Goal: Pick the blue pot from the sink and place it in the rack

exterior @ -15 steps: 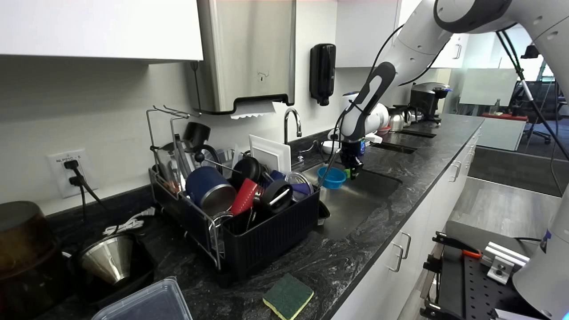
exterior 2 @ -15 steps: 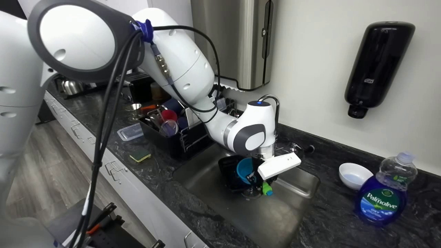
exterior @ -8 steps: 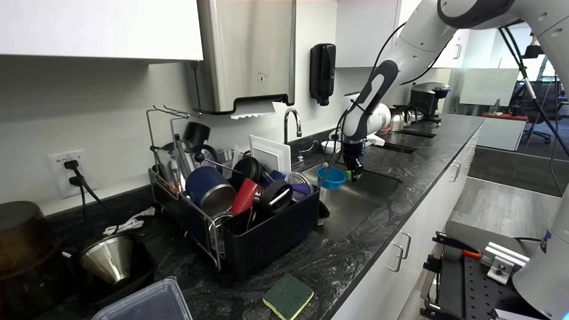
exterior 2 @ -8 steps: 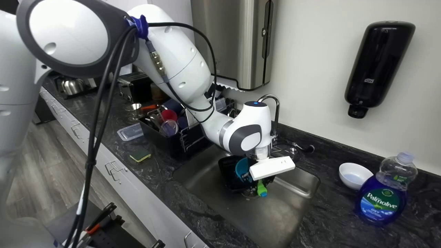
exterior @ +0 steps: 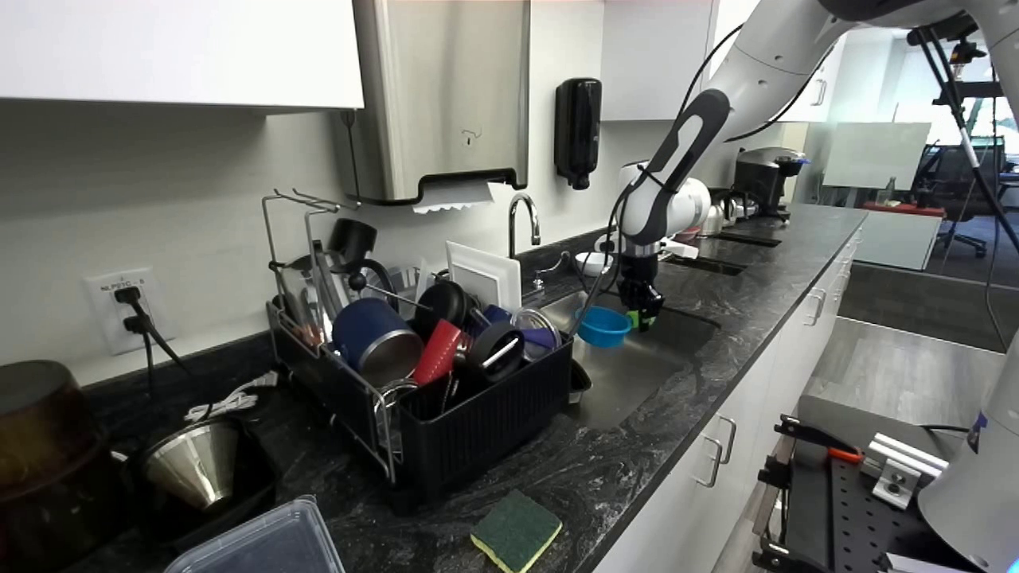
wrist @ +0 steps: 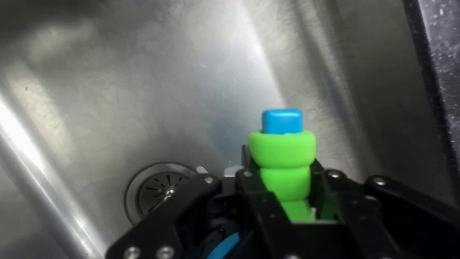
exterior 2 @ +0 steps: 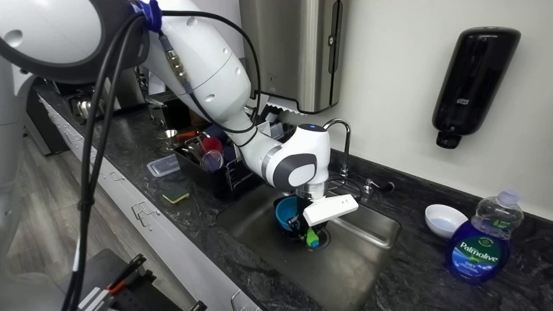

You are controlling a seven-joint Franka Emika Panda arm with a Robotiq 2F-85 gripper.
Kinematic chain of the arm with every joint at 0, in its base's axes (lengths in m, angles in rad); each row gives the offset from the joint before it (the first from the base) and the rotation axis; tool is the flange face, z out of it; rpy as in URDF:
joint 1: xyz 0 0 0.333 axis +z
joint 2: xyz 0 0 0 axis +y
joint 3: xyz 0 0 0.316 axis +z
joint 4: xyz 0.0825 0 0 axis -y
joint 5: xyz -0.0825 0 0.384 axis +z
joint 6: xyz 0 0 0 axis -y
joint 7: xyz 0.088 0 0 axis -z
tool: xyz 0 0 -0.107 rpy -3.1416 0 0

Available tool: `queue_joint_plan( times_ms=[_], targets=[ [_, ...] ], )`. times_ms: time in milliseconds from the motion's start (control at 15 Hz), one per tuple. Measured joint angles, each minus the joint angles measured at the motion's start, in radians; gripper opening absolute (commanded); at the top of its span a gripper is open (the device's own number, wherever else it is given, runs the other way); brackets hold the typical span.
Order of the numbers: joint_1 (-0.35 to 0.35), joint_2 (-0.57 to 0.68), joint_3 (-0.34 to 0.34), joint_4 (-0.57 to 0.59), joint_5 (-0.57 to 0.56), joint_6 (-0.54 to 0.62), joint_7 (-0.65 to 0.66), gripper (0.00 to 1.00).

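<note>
**Blue pot (exterior 2: 285, 211) gripped by green handle (wrist: 285, 149)**

I have the gripper (wrist: 282, 169) clamped on the handle. In an exterior view, the pot lies inside the outline of the sink (exterior 2: 337, 272); the rack (exterior 2: 215, 180) is at its 10 o'clock.

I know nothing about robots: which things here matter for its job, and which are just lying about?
For the job:
blue pot, gripped in the jaws by its green handle
sink, to take it from
black rack, to put it in

Just lying about:
sponge
white bowl
Palmolive bottle
</note>
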Motion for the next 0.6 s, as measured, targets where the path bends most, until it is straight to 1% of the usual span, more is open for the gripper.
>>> queue_joint_plan(
  times_ms=[333, 600],
  targets=[
    [-0.001, -0.075, 0.009, -0.063, 0.040, -0.035, -0.120, 0.08],
    [0.024, -0.125, 0.013, -0.115, 0.045, -0.036, -0.147, 0.08]
  ],
)
